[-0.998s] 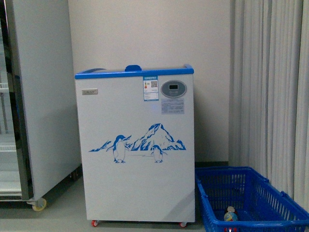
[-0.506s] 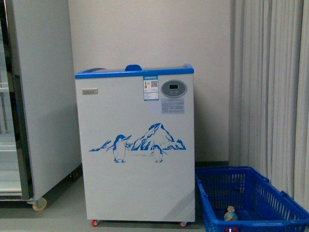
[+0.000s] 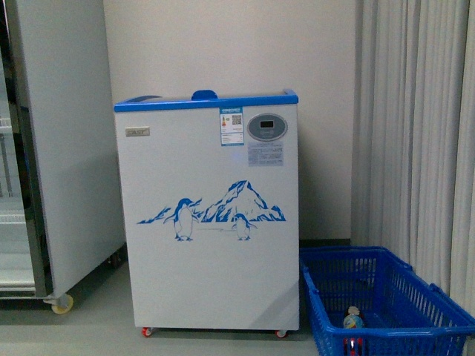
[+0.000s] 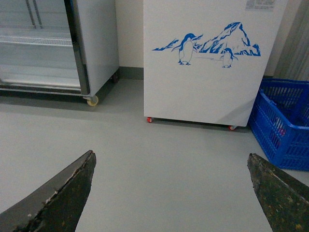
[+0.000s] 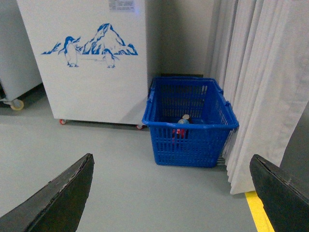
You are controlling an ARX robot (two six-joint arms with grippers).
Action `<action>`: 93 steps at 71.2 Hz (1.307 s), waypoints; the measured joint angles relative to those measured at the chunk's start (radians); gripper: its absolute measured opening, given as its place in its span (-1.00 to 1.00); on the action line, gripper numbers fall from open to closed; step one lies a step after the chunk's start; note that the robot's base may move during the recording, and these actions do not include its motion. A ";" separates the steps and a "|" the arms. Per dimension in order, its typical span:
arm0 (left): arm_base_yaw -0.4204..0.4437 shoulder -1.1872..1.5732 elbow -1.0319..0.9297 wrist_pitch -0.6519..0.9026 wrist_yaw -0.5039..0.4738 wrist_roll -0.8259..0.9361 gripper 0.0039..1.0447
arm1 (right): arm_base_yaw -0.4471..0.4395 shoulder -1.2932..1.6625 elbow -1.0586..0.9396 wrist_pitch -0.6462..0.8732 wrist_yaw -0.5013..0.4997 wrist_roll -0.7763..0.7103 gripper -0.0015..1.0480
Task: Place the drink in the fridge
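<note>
Drink (image 3: 353,320): small bottle with pale cap, found standing inside the blue basket (image 3: 404,331), close to its front wall. The basket is set on the floor just beside the fridge (image 3: 215,245), at its right, with a pale curtain (image 3: 415,126) behind. A tall grey cabinet (image 3: 67,148) is placed at the fridge's left. Left gripper (image 4: 170,155): jaws spread wide, nothing held, bare floor seen between. Right gripper (image 5: 171,157): likewise spread wide and empty, well apart from the basket

It looked like a shop: chest fridge (image 3: 208,185) centre frame, upright cooler (image 3: 67,148) far left, shopping basket (image 3: 415,297) lower right.
</note>
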 joint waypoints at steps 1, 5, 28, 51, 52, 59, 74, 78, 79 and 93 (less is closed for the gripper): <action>0.000 0.000 0.000 0.000 0.000 0.000 0.85 | 0.000 0.000 0.000 0.000 0.000 0.000 0.85; 0.000 0.000 0.000 0.000 0.000 0.000 0.85 | 0.000 0.000 0.000 0.000 0.000 0.000 0.85; 0.000 0.000 0.000 0.000 0.000 0.000 0.85 | 0.000 0.000 0.000 0.000 0.000 0.000 0.85; 0.000 0.000 0.000 0.000 0.001 0.000 0.85 | 0.000 0.000 0.000 0.000 0.000 0.000 0.85; 0.000 0.000 0.000 0.000 0.002 0.000 0.85 | 0.000 0.000 0.000 0.000 0.000 0.000 0.85; 0.000 0.000 0.000 0.000 0.002 0.000 0.85 | 0.000 0.000 0.000 0.000 0.000 0.000 0.85; 0.000 0.000 0.000 0.000 0.002 0.000 0.85 | 0.000 0.000 0.000 0.000 0.000 0.000 0.85; 0.000 0.000 0.000 0.000 0.002 0.000 0.85 | 0.000 0.000 0.000 0.000 0.000 0.000 0.85; 0.000 0.000 0.000 0.000 0.002 0.000 0.85 | 0.000 0.000 0.000 0.000 0.000 0.000 0.85; 0.000 0.000 0.000 0.000 0.002 0.000 0.85 | 0.000 0.000 0.000 0.000 0.000 0.000 0.85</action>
